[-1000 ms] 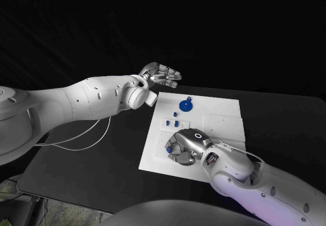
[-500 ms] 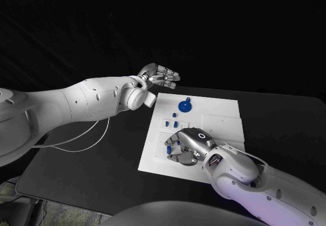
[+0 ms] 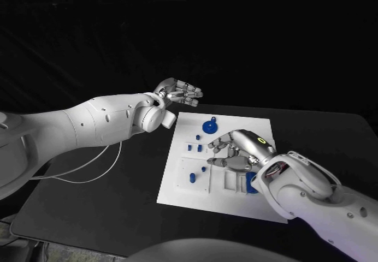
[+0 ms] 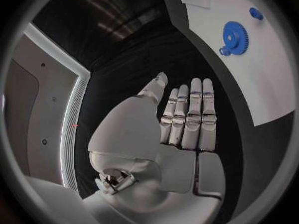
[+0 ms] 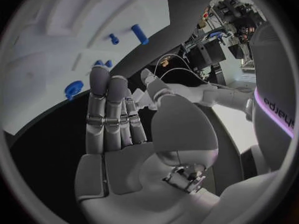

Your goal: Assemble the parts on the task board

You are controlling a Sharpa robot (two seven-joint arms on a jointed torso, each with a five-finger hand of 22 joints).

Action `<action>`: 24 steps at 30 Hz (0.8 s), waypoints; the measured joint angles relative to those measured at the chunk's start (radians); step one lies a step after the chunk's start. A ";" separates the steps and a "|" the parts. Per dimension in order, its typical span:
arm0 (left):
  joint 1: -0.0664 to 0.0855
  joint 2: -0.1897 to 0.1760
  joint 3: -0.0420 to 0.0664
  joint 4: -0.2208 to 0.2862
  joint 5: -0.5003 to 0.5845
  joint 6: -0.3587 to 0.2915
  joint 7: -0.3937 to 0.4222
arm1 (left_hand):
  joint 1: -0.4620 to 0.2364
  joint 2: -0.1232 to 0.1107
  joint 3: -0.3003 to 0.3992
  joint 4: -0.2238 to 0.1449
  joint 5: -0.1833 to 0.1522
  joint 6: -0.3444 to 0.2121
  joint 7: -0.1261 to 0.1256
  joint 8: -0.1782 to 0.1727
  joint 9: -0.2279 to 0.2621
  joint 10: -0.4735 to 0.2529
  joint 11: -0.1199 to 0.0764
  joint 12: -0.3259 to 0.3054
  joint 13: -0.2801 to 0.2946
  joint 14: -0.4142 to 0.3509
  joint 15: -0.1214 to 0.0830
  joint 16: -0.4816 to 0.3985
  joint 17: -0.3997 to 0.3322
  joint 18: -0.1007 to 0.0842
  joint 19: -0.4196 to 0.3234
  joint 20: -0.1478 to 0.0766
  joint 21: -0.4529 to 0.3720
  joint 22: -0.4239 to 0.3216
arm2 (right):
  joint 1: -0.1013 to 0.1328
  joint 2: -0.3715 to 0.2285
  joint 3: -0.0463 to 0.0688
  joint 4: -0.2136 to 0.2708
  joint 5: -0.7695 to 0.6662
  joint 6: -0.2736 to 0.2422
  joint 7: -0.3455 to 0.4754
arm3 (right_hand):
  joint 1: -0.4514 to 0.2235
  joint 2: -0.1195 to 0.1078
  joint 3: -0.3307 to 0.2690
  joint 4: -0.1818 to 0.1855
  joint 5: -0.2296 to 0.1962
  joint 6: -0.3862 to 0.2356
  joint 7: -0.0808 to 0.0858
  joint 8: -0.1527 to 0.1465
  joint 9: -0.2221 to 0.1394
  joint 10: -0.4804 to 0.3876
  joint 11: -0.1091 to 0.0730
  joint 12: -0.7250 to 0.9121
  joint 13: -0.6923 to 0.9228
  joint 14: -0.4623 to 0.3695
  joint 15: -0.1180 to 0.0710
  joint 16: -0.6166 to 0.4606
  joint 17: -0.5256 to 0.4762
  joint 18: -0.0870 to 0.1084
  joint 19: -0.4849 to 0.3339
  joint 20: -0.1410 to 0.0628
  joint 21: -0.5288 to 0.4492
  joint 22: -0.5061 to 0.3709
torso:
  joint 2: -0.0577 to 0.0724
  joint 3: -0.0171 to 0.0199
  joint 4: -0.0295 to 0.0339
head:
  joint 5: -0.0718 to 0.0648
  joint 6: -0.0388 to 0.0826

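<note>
Head view: right hand [image 3: 236,150] has lifted off the near-left of the board [image 3: 260,123] since a second ago, fingers apart, holding nothing. That uncovers a blue peg [image 3: 193,177] lying there, so probably no pick made. Left hand [image 3: 178,91] stays empty, beyond the board's far-left corner. Blue gear [image 3: 210,126] sits far-left on the board.

— What did that board [image 3: 260,210] look like to you?

— Matt white, smooth, with shallow recesses. The blue gear [image 3: 210,126] and the small pegs [image 3: 193,177] looked like moulded plastic with a dull sheen.

— And the counter [image 3: 94,207]?

— Black and matt; it hardly caught any light.

— The arms?

— Glossy white shells, plastic by the look of them. The left robot hand [image 3: 178,90] and the right robot hand [image 3: 234,149] looked like brushed silver metal, with a smooth satin finish and darker bands at the segments.
</note>
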 measured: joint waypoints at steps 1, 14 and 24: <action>0.000 0.000 0.000 0.000 0.000 0.000 0.000 | 0.000 0.000 0.000 0.000 0.000 0.000 0.000 0.000 0.000 0.000 0.000 0.000 0.000 0.000 0.000 0.000 0.000 0.000 0.000 0.000 0.000 0.000 | 0.001 -0.016 0.009 0.001 0.025 0.002 0.000 | -0.006 0.006 0.003 0.004 0.003 0.016 -0.005 0.000 0.001 0.041 -0.014 0.018 0.006 0.001 -0.008 0.000 0.000 0.000 0.002 -0.002 0.011 0.006 | -0.001 -0.0003 -0.0004 | -0.004 0.002; -0.020 -0.022 0.000 0.000 0.000 0.019 0.018 | -0.021 0.003 -0.064 0.024 -0.003 0.007 -0.007 0.000 0.000 0.029 -0.014 0.000 0.000 0.000 0.000 0.000 0.005 0.000 0.004 0.004 0.000 -0.013 | 0.025 -0.207 0.073 -0.030 0.397 0.144 -0.074 | -0.043 0.036 -0.097 0.113 0.027 0.128 -0.091 0.056 0.363 -0.037 -0.103 0.769 0.793 -0.009 -0.067 0.180 0.215 -0.055 0.000 -0.072 0.108 0.050 | -0.023 0.0013 -0.0160 | -0.045 0.005; -0.041 -0.039 0.000 0.017 0.001 0.040 0.041 | -0.018 0.031 -0.178 0.028 -0.004 0.000 -0.007 0.000 0.000 0.052 -0.013 -0.004 0.000 0.000 0.000 0.000 0.012 0.000 0.007 0.007 0.000 -0.034 | 0.029 -0.247 0.076 -0.043 0.560 0.353 -0.276 | -0.097 0.038 -0.045 0.176 0.031 0.056 -0.093 0.002 0.696 0.011 -0.099 0.813 0.998 0.000 -0.067 0.272 0.361 -0.055 0.003 -0.075 0.165 0.078 | -0.038 0.0083 -0.0270 | -0.057 0.002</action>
